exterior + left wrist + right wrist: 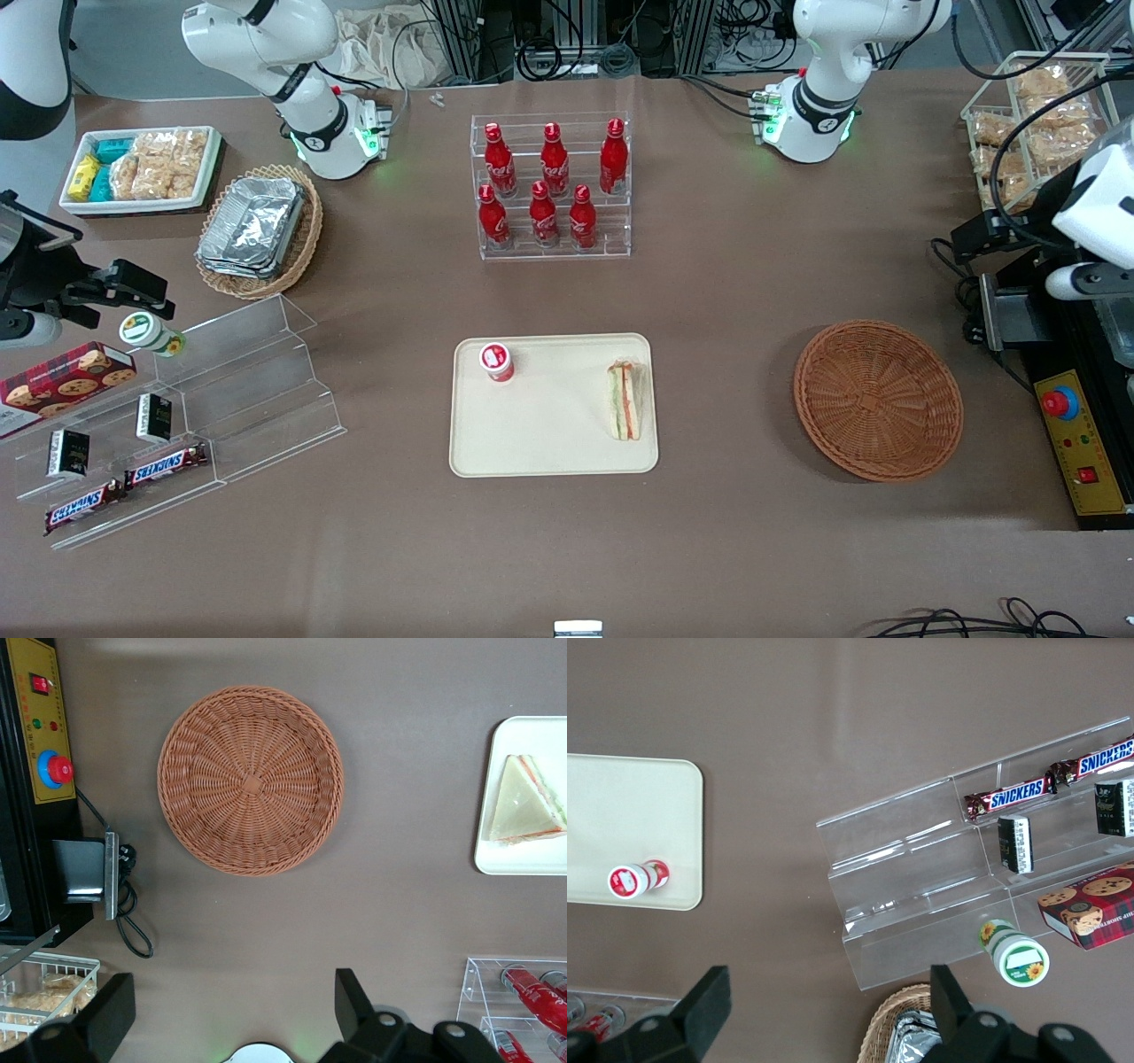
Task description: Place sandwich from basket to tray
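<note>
Brown table (726, 292), sandwich (625, 400) on tray (554, 443) (beside a cup (497, 361)), basket (877, 400) empty, end effector (232, 1014) spread wide, holding nothing.

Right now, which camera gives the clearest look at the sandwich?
The left wrist view: the sandwich shows its whole triangular face on the tray. The front view shows it edge-on; the right wrist view misses it. The open hand hangs above bare table.

Glossy white arm (828, 62), green-lit base ring (black cables), black-fingered hand (232, 1014).
</note>
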Tool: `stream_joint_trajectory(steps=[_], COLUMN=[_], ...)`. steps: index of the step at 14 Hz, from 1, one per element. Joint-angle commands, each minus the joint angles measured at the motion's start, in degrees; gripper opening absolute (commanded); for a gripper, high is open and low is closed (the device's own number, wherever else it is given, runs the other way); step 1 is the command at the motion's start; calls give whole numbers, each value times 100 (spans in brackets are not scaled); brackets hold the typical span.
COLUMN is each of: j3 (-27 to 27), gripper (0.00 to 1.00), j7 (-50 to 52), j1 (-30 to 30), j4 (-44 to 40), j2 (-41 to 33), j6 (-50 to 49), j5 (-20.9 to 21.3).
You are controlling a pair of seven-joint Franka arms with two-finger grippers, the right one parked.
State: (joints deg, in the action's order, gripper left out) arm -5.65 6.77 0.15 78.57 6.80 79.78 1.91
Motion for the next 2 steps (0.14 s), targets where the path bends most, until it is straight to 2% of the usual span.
stream_joint_trajectory(steps=[1,2], j3=[11,11], gripper=[100,100], j7=[35,35], j1=[3,3], j4=[18,18], j2=[-21,-21], j6=[64,64], j5=[-68,-68])
